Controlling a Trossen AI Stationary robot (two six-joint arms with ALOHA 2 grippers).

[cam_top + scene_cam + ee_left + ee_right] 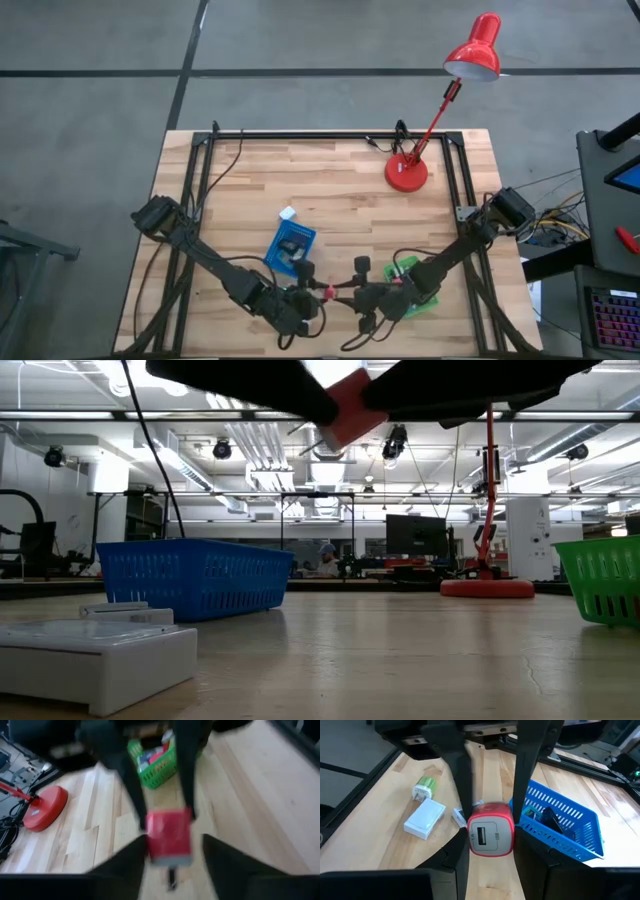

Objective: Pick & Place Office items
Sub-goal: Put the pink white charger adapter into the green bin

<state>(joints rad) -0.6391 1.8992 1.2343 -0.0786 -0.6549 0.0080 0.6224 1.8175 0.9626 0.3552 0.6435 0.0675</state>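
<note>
A red block with a white socket face (490, 834) hangs above the table near its front edge, between my two grippers, which meet tip to tip. My right gripper (490, 847) reaches in from the table's right and is shut on the red block (327, 293). My left gripper (175, 845) reaches in from the left. It is open, with one finger on each side of the block (169, 836). One finger (220, 855) stands clearly apart from the block and the other lies close beside it. In the low view the block (350, 410) sits high above the tabletop. My right gripper pinches the red block by two opposite sides (470, 840) between its two fingers. The fingers come from the table's right, slanting a little downward. The block is lifted clear of the table, with its white socket face toward my right wrist. Whether my left gripper's near finger (135, 855) touches the block, I cannot tell.
A blue tray (290, 248) with dark items stands left of the grippers, and a green tray (415, 285) with items stands to the right. A white block (425, 818), a green-and-white item (425, 787) and a small piece (459, 816) lie loose. A red desk lamp (407, 172) stands at the far right.
</note>
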